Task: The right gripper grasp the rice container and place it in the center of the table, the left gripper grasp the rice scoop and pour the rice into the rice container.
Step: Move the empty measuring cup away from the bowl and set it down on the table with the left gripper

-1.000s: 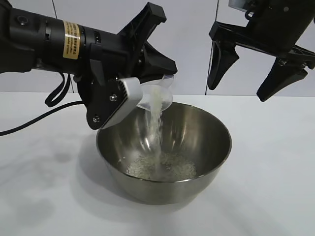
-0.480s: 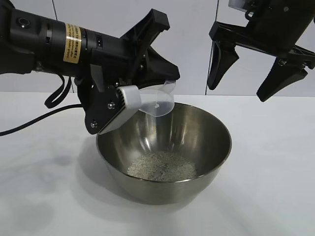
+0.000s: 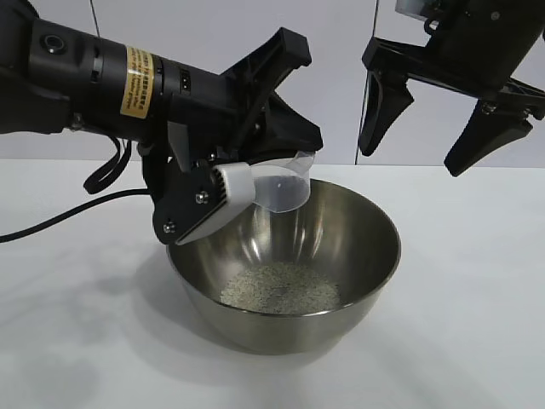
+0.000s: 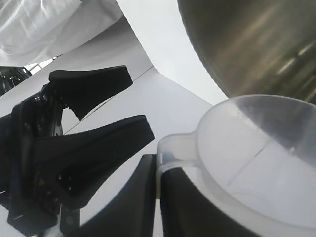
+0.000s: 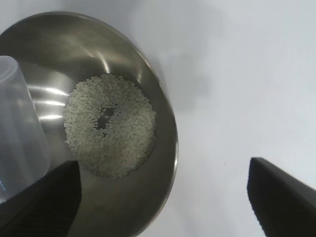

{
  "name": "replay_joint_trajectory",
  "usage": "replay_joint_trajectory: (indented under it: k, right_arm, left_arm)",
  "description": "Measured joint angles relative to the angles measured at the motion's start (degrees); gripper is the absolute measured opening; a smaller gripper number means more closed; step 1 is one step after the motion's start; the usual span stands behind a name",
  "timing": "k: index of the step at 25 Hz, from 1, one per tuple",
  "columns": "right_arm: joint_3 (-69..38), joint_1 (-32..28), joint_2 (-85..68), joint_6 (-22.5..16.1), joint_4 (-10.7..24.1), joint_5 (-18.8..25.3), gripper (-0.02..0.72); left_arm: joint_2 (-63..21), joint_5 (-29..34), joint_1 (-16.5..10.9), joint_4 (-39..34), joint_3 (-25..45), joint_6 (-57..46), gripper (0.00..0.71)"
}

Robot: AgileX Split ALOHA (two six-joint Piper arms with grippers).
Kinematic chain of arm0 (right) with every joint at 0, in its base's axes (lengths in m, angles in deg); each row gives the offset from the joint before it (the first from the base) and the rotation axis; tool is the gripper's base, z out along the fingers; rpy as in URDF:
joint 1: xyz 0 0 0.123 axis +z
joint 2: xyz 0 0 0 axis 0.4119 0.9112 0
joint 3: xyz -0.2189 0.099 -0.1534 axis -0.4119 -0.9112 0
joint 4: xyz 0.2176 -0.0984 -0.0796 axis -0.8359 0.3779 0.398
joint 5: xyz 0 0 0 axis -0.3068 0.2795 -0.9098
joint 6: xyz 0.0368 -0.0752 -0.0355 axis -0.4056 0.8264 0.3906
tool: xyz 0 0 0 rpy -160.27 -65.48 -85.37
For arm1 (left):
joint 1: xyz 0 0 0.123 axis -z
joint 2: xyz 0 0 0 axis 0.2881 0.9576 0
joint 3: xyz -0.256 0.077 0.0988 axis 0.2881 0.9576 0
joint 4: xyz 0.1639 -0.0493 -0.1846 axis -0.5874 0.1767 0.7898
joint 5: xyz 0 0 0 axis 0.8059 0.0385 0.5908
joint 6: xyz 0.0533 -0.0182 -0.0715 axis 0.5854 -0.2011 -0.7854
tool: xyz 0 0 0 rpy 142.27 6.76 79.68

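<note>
My left gripper (image 3: 223, 189) is clamped on the rice scoop (image 3: 284, 189), which tips over the back left part of the rice container (image 3: 341, 319). The rice (image 3: 279, 288) lies heaped on its floor below. My right gripper (image 3: 451, 115) hangs spread wide to the right of the rice container, bare table (image 3: 477, 341) around.

Behind your setup you had a pale wall (image 3: 324, 77) built of flat panels, plain and unmarked. Two thin vertical lines divided it: a left seam (image 3: 90, 13) that showed only near the top of the exterior view, and a right seam (image 3: 375, 17) that ran down the wall further across. In the left wrist view you also had a white crumpled sheet (image 4: 34, 24), wrinkled and faintly glossy. Whether it was cloth or plastic could not be told.
</note>
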Motion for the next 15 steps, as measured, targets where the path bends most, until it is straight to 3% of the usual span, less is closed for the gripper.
replay_joint_trajectory:
  k: [11,15]
  right_arm:
    - [0.0,0.0,0.0,0.0,0.27,0.04,0.631]
    - [0.0,0.0,0.0,0.0,0.27,0.04,0.631]
  left_arm:
    - [0.0,0.69,0.0,-2.43,-1.55,-0.05,0.012]
    - [0.0,-0.76,0.0,0.62,-1.55,-3.68,0.012]
